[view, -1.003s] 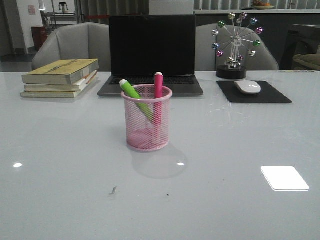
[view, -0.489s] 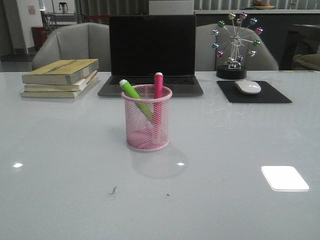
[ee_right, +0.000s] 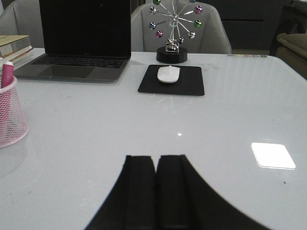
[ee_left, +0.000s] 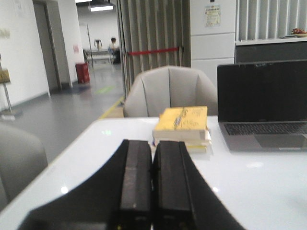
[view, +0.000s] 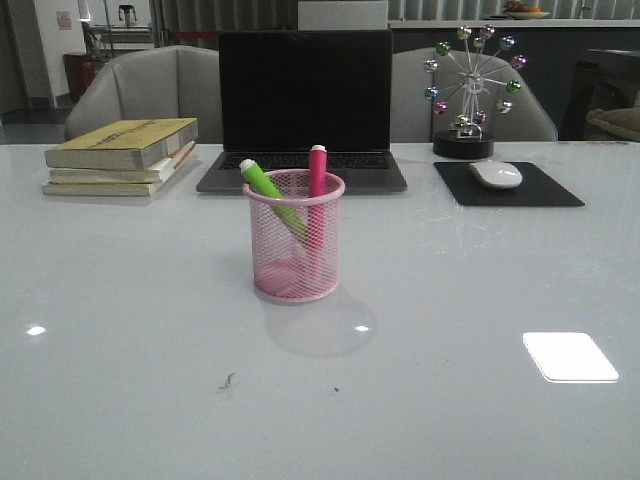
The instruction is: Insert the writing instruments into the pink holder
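Both the green marker (view: 267, 183) and pink marker (view: 317, 172) stand inside the pink holder (view: 295, 252) mid-surface, left gripper (ee_left: 152, 184) and right gripper (ee_right: 157, 191) pressed together empty, so nothing seems left but parking

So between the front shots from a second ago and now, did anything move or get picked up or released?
Nothing visibly changed. The lime green marker and the hot pink marker stand in the pink holder exactly as before, and the books, laptop and mouse are where they were. Neither claw appears in any front picture.
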`<state>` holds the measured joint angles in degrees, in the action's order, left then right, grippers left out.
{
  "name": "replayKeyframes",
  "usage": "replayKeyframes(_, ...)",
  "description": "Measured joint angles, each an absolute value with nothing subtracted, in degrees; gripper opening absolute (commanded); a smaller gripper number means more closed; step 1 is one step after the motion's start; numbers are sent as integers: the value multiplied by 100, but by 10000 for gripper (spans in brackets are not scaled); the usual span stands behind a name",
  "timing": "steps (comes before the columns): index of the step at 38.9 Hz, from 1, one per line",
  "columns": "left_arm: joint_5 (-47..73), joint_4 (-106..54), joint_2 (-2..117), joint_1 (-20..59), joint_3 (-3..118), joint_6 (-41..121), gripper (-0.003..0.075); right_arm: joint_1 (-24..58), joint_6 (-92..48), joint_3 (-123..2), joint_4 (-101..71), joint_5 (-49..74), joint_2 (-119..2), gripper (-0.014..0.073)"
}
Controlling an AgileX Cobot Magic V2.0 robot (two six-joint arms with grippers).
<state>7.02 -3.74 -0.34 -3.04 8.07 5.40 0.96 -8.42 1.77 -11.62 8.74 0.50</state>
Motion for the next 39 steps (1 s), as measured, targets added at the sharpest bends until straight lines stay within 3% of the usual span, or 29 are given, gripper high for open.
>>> replayKeyframes(12,734,-374,-34,-304,-18,260,98,96,-842,177,-1162,886,50,58)
replayKeyframes(39,797,-374,-34,-242,-29,248,97,96,-842,177,-1162,897,50,58)
